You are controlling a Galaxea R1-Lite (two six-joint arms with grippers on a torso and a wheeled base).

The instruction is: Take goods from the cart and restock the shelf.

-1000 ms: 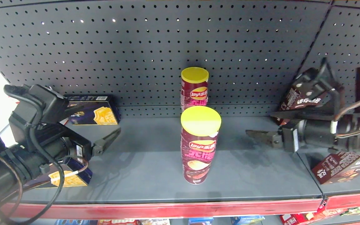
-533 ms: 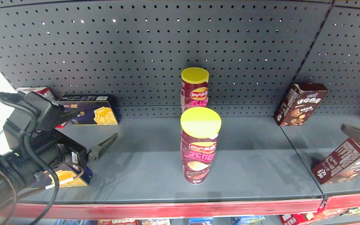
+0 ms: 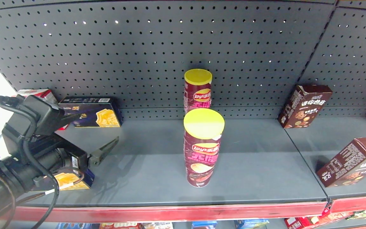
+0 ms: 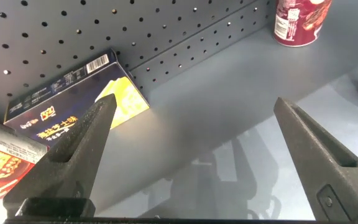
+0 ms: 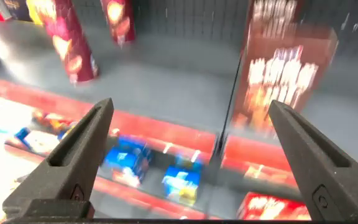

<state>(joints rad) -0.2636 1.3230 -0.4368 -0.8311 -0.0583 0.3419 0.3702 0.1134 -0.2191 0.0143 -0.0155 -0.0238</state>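
While both claws are empty, the shelf [image 3: 157,187] already has some goods on it. Two chip cans with yellow lids stand up straight in the middle. The front can [image 3: 203,149] is near the shelf's front edge. The back can [image 3: 197,90] stands behind it, close to the wall with holes [image 3: 138,47]. The two cans are apart, not touching.

On the left side, a blue box [image 3: 91,111] lies by the wall, and a second blue box [image 3: 71,181] lies nearer the front, partly under the left arm. On the right side, a brown box [image 3: 303,105] leans at the back, and another brown box [image 3: 351,165] lies near the front.

The left claw [image 3: 99,127] hangs over the left part of the shelf. Its two fingers are spread wide and hold nothing. The right claw [image 5: 189,107] is out in front of the shelf, facing its red front edge. It is spread wide too, with nothing between its fingers.

I think the job is partly done. Some goods are in place, but the shelf has lots of bare room between them. Since no claw holds anything, I think the next step is to go to the cart and pick up another thing. How much waits in the cart, I cannot tell.
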